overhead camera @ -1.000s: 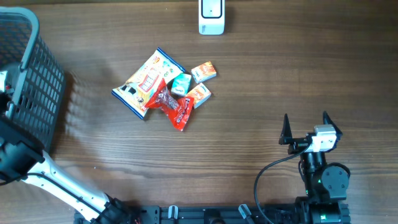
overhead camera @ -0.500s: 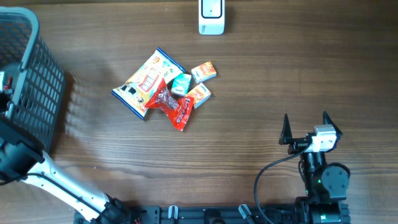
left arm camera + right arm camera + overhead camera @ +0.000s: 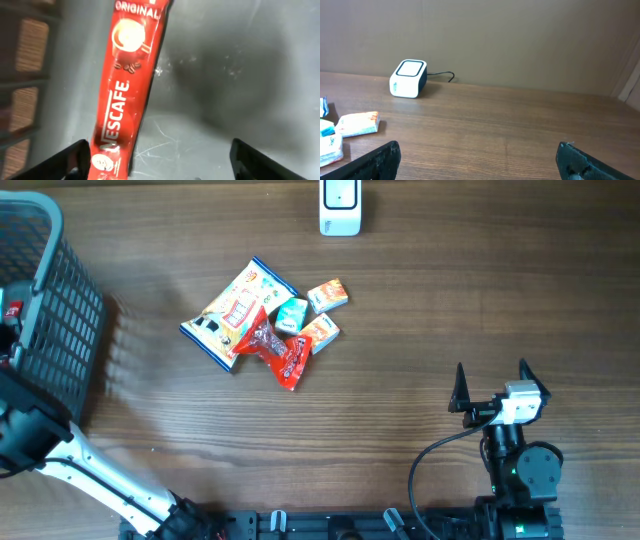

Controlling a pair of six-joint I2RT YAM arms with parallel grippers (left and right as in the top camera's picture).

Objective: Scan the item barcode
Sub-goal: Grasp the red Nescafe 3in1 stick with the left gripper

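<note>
Basket [image 3: 225, 75] floor: we see sachet [image 3: 127, 95] along wall [image 3: 70, 75] | left gripper [image 3: 160, 150] spread, empty | right gripper [image 3: 491, 370] spread, empty over table [image 3: 450, 300]

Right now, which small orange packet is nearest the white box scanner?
The upper small orange packet; the other orange packet lies below it, beside the red wrapper.

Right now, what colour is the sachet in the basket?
The sachet is red with white lettering; left wrist view.

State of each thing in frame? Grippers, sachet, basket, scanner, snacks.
left gripper: open, inside basket, empty
right gripper: open, empty
Nescafe sachet: lying in basket, not clamped
basket: far left, sachet inside
scanner: at far edge, nothing before it
snack pile: heaped in the middle, untouched
</note>
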